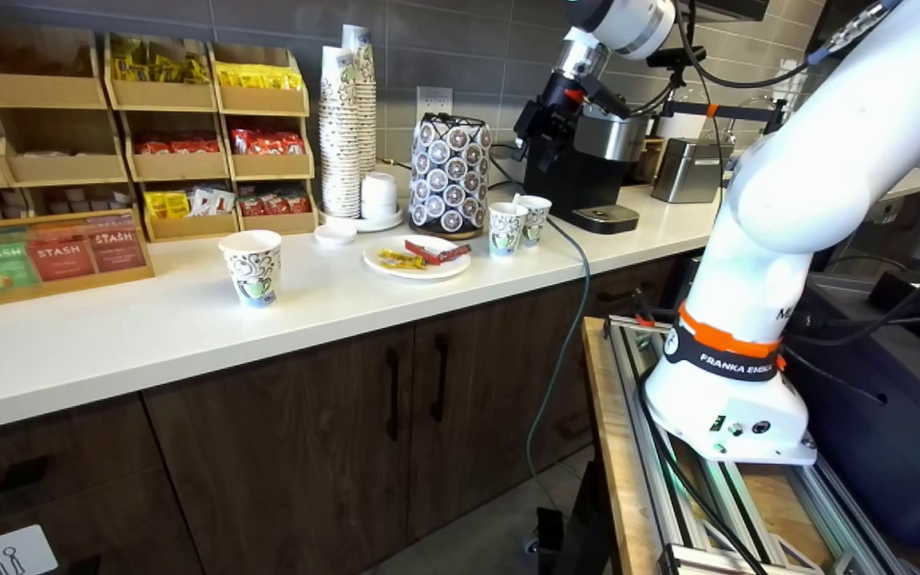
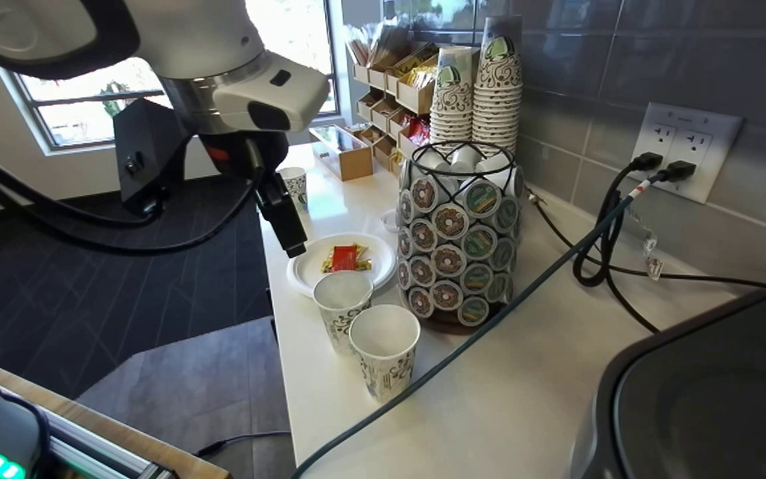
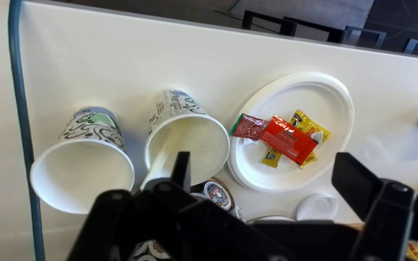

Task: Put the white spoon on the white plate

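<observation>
White arm (image 1: 783, 200), orange band (image 1: 727, 340), black FRANKA EMIKA collar (image 1: 722, 361), black cables (image 2: 124, 250), black jaws

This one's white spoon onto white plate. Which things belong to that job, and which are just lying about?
Belongs to the job:
gripper, open
spoon, leaning in a paper cup
plate

Just lying about:
packets on the plate
neighbouring cup
lone cup
cable
pods
cup stacks
coffee machine
</observation>
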{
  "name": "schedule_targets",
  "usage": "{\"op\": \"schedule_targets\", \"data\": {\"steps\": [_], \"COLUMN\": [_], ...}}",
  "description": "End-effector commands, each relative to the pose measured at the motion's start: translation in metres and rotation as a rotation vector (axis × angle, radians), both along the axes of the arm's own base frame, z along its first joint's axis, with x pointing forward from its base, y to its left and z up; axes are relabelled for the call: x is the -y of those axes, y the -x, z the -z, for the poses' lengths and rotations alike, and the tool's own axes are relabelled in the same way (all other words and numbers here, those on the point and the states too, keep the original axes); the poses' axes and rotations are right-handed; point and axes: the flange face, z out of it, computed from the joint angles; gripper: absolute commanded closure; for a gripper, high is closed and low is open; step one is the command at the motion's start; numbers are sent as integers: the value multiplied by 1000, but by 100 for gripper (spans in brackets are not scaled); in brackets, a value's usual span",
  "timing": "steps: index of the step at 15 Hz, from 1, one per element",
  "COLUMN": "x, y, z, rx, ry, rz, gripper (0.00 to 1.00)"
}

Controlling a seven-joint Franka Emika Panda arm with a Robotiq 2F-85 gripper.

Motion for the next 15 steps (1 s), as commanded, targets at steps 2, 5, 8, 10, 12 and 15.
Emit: {"op": "schedule_targets", "data": {"steps": [2, 5, 8, 10, 12, 15], "x": [40, 54, 66, 74, 79, 84], "y": [-6, -8, -8, -9, -12, -15], "z": [10, 25, 43, 52, 60, 74], "rx": [-5, 9, 10, 27, 48, 54], "ry": [-26, -37, -45, -42, -52, -58], "rz": [37, 38, 59, 64, 65, 57], "gripper": [0, 0, 0, 0, 0, 0]}}
